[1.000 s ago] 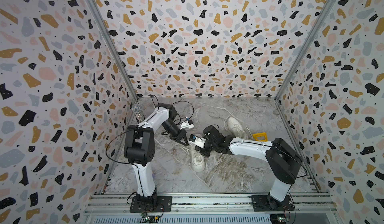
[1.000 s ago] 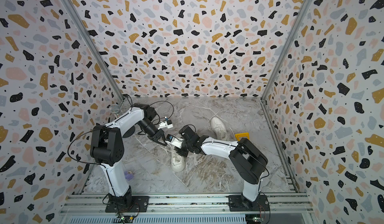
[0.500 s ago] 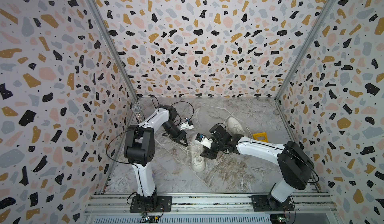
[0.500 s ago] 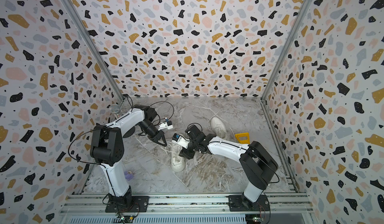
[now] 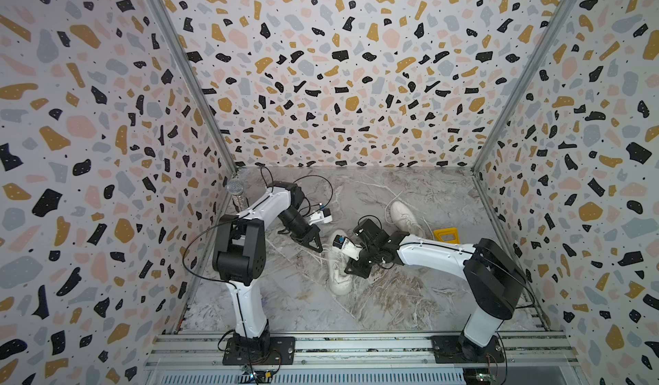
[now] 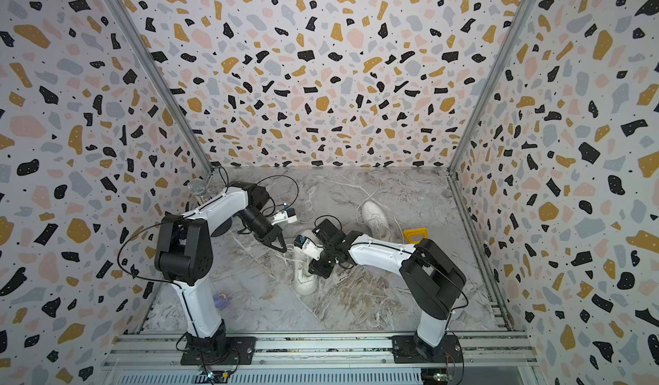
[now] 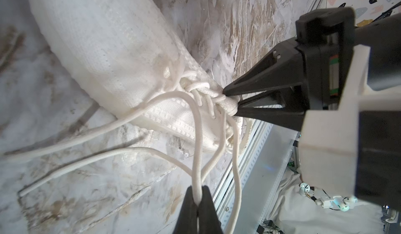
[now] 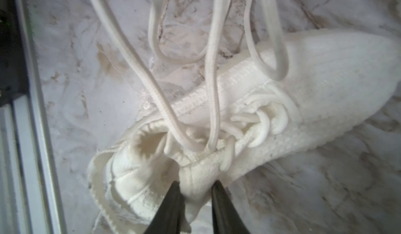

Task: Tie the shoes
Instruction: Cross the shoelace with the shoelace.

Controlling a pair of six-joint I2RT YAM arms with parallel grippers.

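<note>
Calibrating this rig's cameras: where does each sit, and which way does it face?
Both top views: high over the base rail, looking down at the tabletop; left arm, right arm, near shoe, far shoe.
Left wrist: on the left arm, facing the near shoe; left gripper, shut on a lace, and right gripper show.
Right wrist: on the right arm, facing that shoe's opening; its gripper's fingertips pinch the knit there.
Shared: both wrist views show the near shoe.

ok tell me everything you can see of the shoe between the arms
The shoe is a cream knit low-top with a ribbed sole edge, slightly soiled, lying front to back on the marbled floor. Its white laces trail loose in long strands, no bow. The left tool pinches one lace; the right tool grips its tongue.
</note>
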